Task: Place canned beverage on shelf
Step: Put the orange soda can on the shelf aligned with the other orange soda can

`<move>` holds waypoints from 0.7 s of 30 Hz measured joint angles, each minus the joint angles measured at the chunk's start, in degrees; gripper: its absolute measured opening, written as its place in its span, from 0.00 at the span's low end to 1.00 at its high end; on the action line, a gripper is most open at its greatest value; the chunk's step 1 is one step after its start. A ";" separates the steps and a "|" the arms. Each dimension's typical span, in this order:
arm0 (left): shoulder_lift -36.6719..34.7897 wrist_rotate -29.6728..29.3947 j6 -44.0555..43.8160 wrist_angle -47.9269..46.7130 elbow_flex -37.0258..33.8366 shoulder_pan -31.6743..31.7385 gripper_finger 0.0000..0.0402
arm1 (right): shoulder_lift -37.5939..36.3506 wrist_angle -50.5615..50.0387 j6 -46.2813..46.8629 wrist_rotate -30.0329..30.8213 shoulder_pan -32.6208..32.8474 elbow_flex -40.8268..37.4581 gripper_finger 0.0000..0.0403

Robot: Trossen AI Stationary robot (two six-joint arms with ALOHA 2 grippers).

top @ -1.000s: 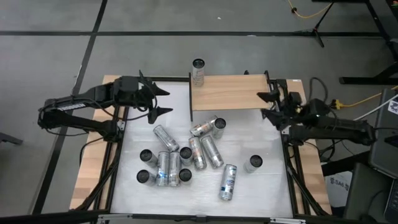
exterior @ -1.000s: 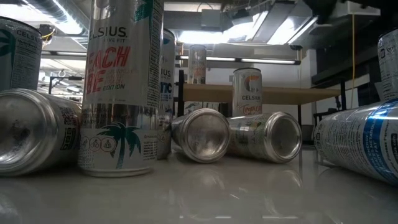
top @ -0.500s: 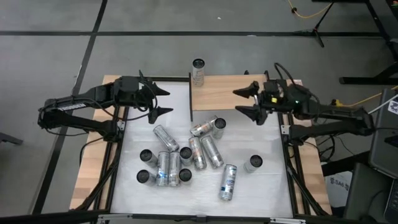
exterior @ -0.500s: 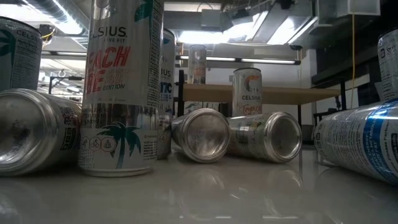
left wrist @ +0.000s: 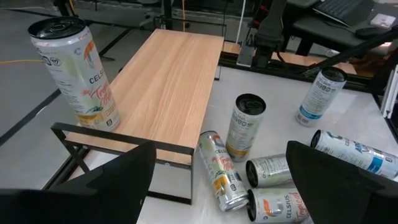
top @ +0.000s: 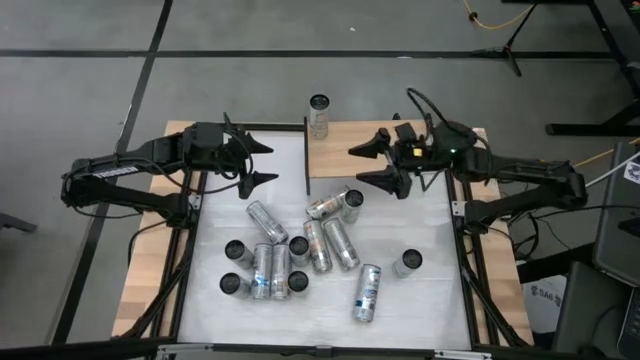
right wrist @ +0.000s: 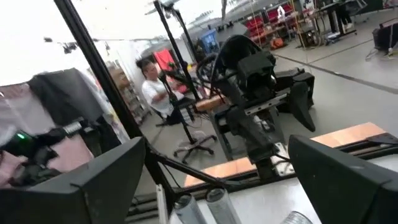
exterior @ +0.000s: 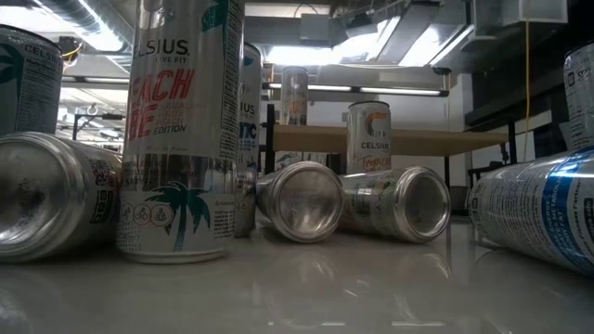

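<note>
R gripper point(top: 372, 164) has swung in from the table's right edge, across the shelf point(top: 345, 150); now over the shelf's middle, jaws wide open as before, pointing at the L arm. R arm stretched further across. Nothing else moved.

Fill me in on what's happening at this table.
Two robot arms are stocking a small wooden shelf with drink cans. One can already stands upright at the shelf's far left corner; the others stand and lie in a heap of cans on the white table. The right gripper hangs open and empty over the shelf. The left gripper waits open near the table's left edge, holding nothing.
</note>
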 joint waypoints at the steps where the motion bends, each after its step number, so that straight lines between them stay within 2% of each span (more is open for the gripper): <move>1: 0.00 0.00 0.02 0.00 0.00 0.00 0.87 | 0.84 -2.15 -1.29 0.00 0.00 1.35 0.97; 4: 0.00 0.00 0.02 0.01 0.00 0.00 0.87 | 3.58 -11.37 -4.08 1.50 1.27 6.12 0.97; 11: 0.00 -0.05 0.02 0.02 0.00 0.00 0.87 | 9.71 -35.68 -9.89 15.23 6.34 16.33 0.97; 16: 0.00 -0.39 0.02 0.02 0.00 0.01 0.87 | 12.44 -43.10 -10.48 19.66 10.01 17.45 0.97; 21: 0.00 -0.39 0.02 0.02 0.00 0.02 0.87 | 15.06 -48.92 -10.47 23.48 11.01 17.48 0.97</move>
